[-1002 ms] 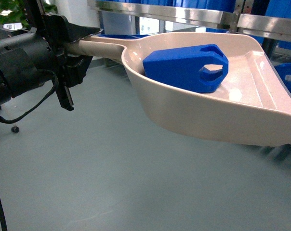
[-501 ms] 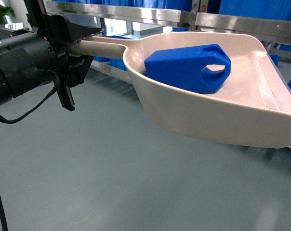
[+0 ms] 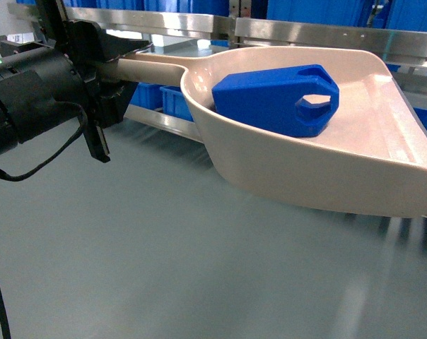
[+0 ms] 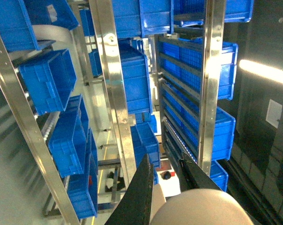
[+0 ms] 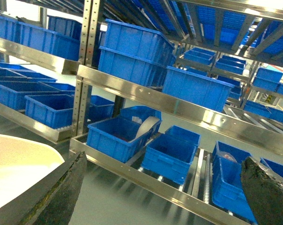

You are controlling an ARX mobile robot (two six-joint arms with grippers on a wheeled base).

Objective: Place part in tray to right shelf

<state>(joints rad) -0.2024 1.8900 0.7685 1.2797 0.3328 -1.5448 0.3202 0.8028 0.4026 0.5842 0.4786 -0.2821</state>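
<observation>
The blue part [image 3: 273, 99] lies inside the pale beige tray [image 3: 319, 169], handle cut-out toward the wide mouth. My left gripper [image 3: 104, 70] is shut on the tray's long handle [image 3: 146, 69] and holds it level in the air. The left wrist view shows the handle's rounded end [image 4: 204, 208] clamped between the black fingers [image 4: 139, 197]. My right gripper [image 5: 165, 197] is open with nothing in it, and the tray's edge [image 5: 15, 159] shows at its left. The steel shelf [image 3: 305, 28] runs behind the tray.
Blue crates [image 5: 167, 152] sit on roller lanes behind the shelf's front rail [image 5: 146, 176], with more crates [image 5: 197, 89] on the level above. Grey floor [image 3: 164, 268] spreads below the tray. Steel uprights [image 4: 111, 93] and stacked crates fill the left wrist view.
The shelf rails and uprights have slid leftward in the head view, and blue crates have appeared under the handle. Tray, part and left gripper keep their places in the view.
</observation>
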